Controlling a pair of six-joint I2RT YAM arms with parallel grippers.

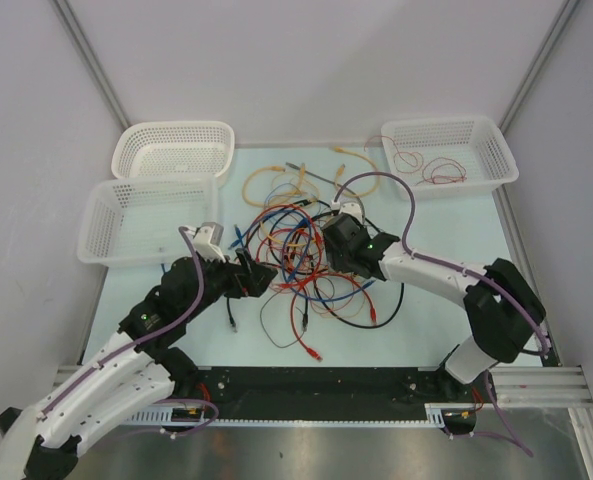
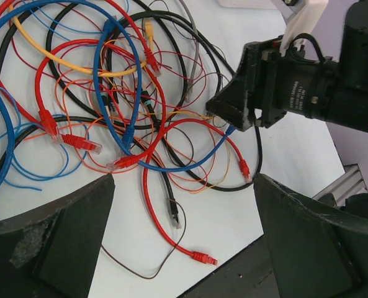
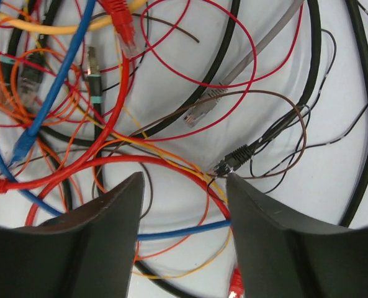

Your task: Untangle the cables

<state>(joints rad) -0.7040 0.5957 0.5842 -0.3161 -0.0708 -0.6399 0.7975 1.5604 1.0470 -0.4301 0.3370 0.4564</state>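
Our left claw (image 2: 184, 183) hangs well above the worktop (image 2: 295, 149) with its two fingers (image 2: 59, 236) spread wide. Just past it lie the cables (image 2: 128, 124), red, blue, black, yellow and orange, all looped over each other in one messy pile in the middle of the worktop. Our right claw (image 3: 184, 180) is down on the other side of the pile, facing the left one. Its fingers (image 3: 90, 242) stand apart, and red, blue and orange wires run across the gap between them. Two white baskets (image 1: 172, 130) stand at the far left, and a third basket (image 1: 446, 122) at the far right has thin red wires in it
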